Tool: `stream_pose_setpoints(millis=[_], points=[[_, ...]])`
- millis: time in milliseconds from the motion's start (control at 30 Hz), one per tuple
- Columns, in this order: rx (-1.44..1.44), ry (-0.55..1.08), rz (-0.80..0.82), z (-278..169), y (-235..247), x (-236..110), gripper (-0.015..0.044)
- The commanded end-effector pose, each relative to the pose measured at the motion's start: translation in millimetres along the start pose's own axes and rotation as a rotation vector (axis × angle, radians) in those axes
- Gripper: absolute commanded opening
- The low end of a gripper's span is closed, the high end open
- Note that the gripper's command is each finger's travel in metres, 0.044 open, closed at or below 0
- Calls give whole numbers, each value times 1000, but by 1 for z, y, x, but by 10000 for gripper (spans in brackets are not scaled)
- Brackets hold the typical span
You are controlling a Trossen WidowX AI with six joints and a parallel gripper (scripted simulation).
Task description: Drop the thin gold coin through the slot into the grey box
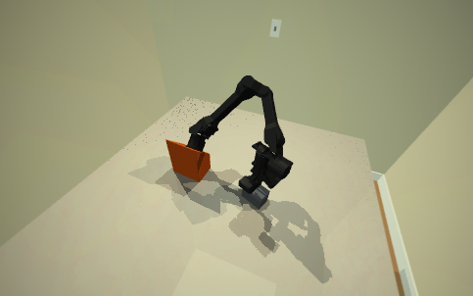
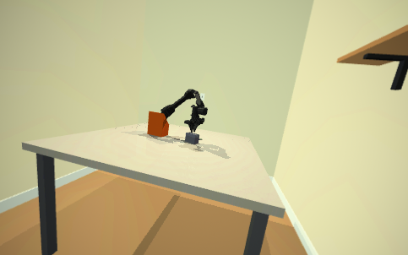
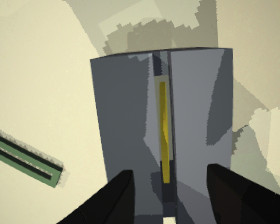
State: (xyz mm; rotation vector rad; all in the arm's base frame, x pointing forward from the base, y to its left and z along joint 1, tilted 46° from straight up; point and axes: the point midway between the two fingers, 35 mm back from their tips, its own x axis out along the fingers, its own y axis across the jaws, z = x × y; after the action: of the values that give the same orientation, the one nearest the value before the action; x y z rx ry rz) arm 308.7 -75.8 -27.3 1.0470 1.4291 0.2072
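Holder (image 3: pixel 27 157) of dark green is lying empty toward the bench's (image 3: pixel 31 63) left edge in the wrist view, well apart from the grey box (image 3: pixel 127 116). Right of it, the gold coin (image 3: pixel 164 132) is sitting edge-on in the lid's slot (image 3: pixel 165 70), apparently dropping through. Below, the hand (image 3: pixel 169 212) is hovering with its fingers spread, gripping nothing. Judging by this, only the coin's final fall inside is remaining.
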Motion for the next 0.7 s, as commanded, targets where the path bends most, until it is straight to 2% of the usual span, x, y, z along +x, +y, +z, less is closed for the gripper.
stream_pose_setpoints(millis=[0,33,300,400,467,667], points=[[-1,0,0,0,0,0,161],[-1,0,0,0,0,0,161],[1,0,-1,0,0,-20,371],[6,4,3,-3,0,-50,440],[7,6,6,-4,0,-59,440],[7,6,6,-4,0,-59,440]])
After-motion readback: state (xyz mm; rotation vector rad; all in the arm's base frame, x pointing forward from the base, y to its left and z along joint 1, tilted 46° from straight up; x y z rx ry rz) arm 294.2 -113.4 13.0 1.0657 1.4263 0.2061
